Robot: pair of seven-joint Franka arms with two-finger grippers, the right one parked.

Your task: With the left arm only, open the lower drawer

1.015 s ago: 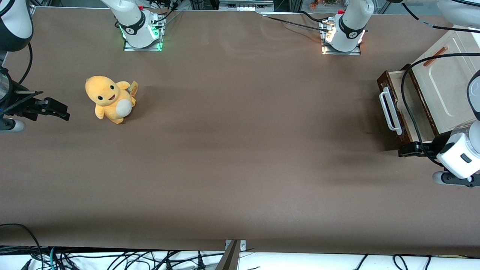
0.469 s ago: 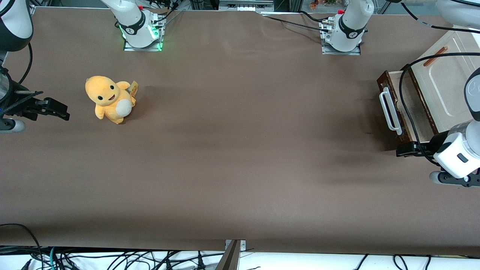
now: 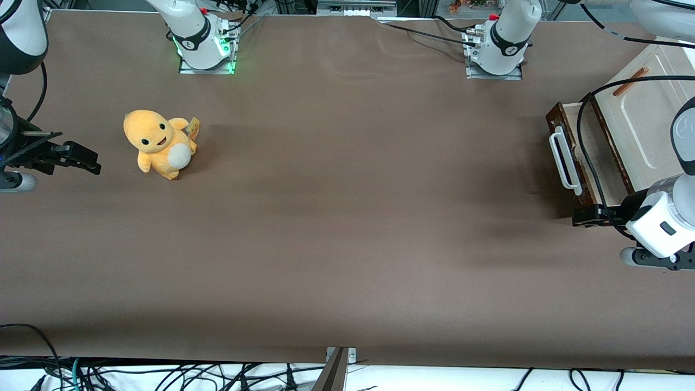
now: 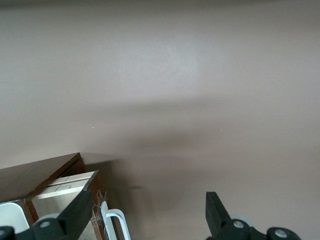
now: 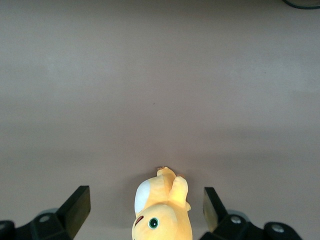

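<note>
Gripper of the left arm hovered just beside the nearer end of the lower drawer, fingers spread wide with nothing between them, as the left wrist view showed. That view caught only a corner of the drawer and part of its white loop handle. The front view gave the whole drawer pulled partly out of the cream cabinet at the working arm's end of the brown table, and a yellow plush toy toward the parked arm's end.

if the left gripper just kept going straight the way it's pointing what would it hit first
Probably the table top: the open left gripper, just nearer the camera than the lower drawer, points almost straight down at bare table. Depth is uncertain.
</note>
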